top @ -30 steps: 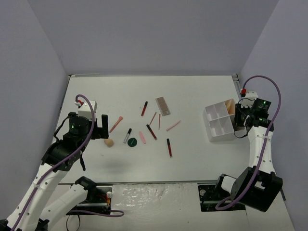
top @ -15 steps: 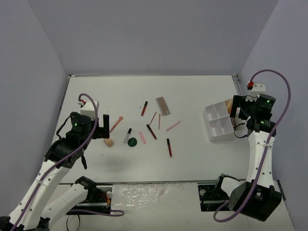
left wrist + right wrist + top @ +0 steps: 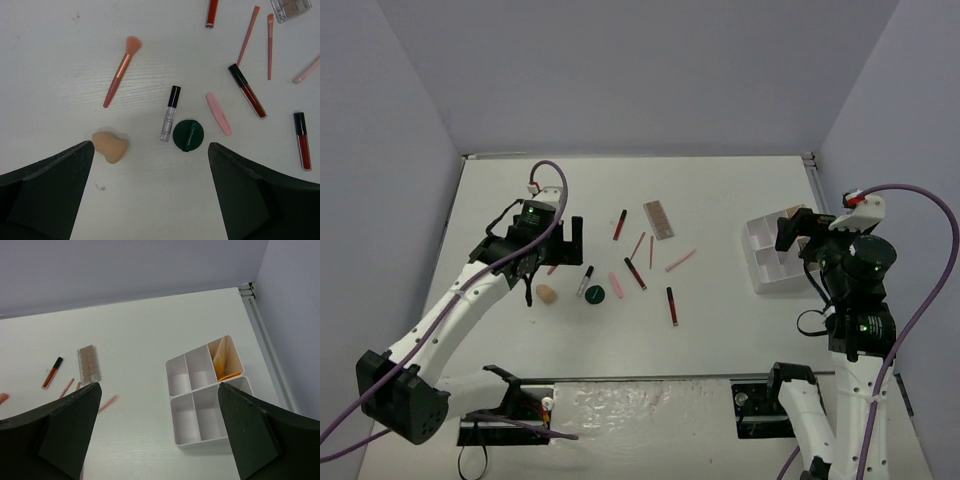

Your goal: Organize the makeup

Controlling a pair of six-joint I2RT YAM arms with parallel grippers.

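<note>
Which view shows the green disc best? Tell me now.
Left wrist: the disc sits near centre, large, lettering visible on top. Top view shows the disc only as a small dark dot; right wrist view misses it.

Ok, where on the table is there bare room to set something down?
Bare: the wide strip between the pale pink stick and the white compartment tray, and the far edge behind the brown eyeshadow palette. Crowded around the dark-green disc.

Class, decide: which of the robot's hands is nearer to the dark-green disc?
Left. The left hand hovers just left of the dark-green disc, slightly farther back; the right hand is across the table, by the white tray.
</note>
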